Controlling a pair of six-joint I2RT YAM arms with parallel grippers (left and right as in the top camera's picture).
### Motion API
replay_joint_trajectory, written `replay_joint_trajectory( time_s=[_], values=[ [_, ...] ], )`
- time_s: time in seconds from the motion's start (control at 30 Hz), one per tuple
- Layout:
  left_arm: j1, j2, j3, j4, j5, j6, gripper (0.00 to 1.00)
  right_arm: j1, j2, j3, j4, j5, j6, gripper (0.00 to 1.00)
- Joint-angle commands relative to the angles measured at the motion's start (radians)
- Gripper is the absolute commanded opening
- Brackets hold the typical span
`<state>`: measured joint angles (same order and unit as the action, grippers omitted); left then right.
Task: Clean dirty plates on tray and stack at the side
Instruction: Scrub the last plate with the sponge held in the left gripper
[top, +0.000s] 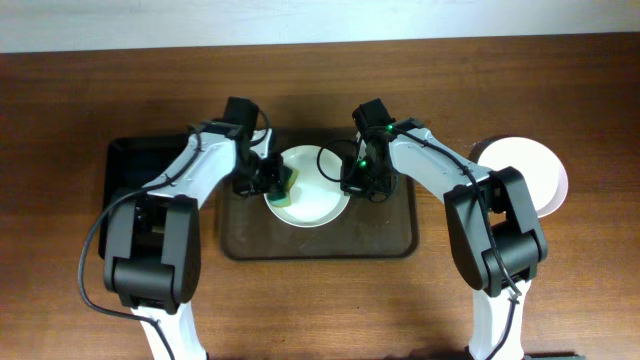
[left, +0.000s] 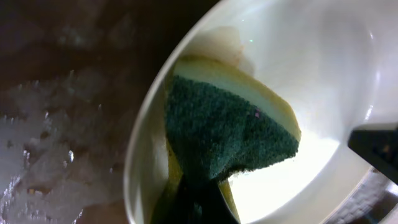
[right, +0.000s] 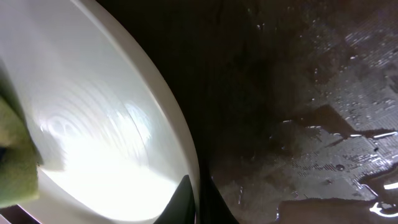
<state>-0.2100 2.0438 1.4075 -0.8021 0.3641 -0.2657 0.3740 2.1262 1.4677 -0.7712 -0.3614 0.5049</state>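
Observation:
A white plate (top: 315, 195) lies on the dark-brown tray (top: 380, 235) at its back middle. My left gripper (top: 272, 180) is shut on a yellow and green sponge (top: 283, 186) pressed onto the plate's left part; the left wrist view shows the sponge (left: 224, 130) inside the plate (left: 323, 74). My right gripper (top: 352, 180) is shut on the plate's right rim; the right wrist view shows its fingers (right: 200, 202) pinching the rim (right: 180, 137). A second white plate (top: 525, 170) sits on the table at the right, off the tray. The blue-green plate cannot be made out.
A narrow black tray (top: 135, 170) lies left of the brown tray, under my left arm. The brown tray's floor is wet (right: 323, 124). The wooden table (top: 60, 120) stretches to both sides.

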Motion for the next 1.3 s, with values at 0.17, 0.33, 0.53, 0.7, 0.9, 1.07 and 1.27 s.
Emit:
replay_joint_trajectory(
  time_s=[0.17, 0.33, 0.53, 0.7, 0.9, 1.07, 1.27],
  values=[
    [-0.029, 0.031, 0.022, 0.178, -0.135, -0.033, 0.01, 0.006, 0.040, -0.038, -0.017, 0.059, -0.022, 0.04],
    [-0.084, 0.043, 0.032, 0.192, -0.264, -0.033, 0.01, 0.006, 0.040, -0.038, -0.017, 0.059, -0.029, 0.04],
    [-0.097, 0.043, 0.032, -0.175, -0.203, -0.033, 0.01, 0.006, 0.040, -0.038, -0.005, 0.058, -0.028, 0.04],
    [-0.177, 0.077, 0.032, 0.045, -0.124, -0.034, 0.01, 0.006, 0.040, -0.038, -0.006, 0.058, -0.028, 0.04],
    [-0.201, 0.097, 0.035, 0.167, -0.240, -0.082, 0.01, 0.006, 0.040, -0.038, -0.006, 0.058, -0.029, 0.04],
    [-0.079, 0.097, 0.112, -0.101, -0.259, -0.062, 0.01, 0.006, 0.040, -0.038, -0.006, 0.058, -0.029, 0.04],
    [-0.076, 0.101, 0.112, -0.126, -0.257, -0.007, 0.01, 0.006, 0.040, -0.038, 0.005, 0.058, -0.028, 0.04]
  ],
)
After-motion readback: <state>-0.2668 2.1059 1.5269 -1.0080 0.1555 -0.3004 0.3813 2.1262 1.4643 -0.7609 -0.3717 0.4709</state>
